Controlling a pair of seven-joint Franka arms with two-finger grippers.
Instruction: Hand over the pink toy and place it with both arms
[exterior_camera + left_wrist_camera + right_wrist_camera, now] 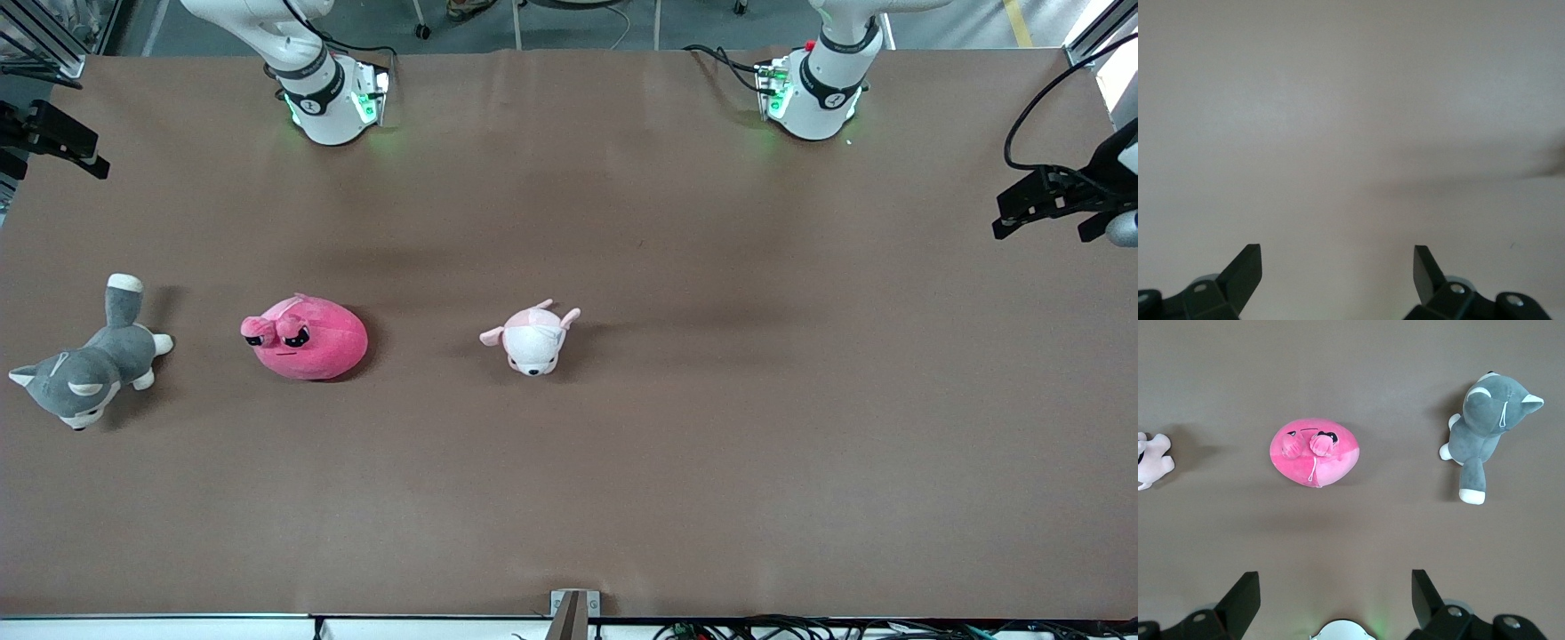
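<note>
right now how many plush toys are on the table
3, in a row. The grey-and-white husky lies at the right arm's end, the pink toy beside it, and the small pale pink-and-white puppy near the table's middle. None looks hidden.

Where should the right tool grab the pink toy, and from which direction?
Likely from straight above, closing across the short width of the pink toy at mid-body. It lies flat on the table as a rounded oval blob with open room all round; the open right tool already looks down on it.
</note>
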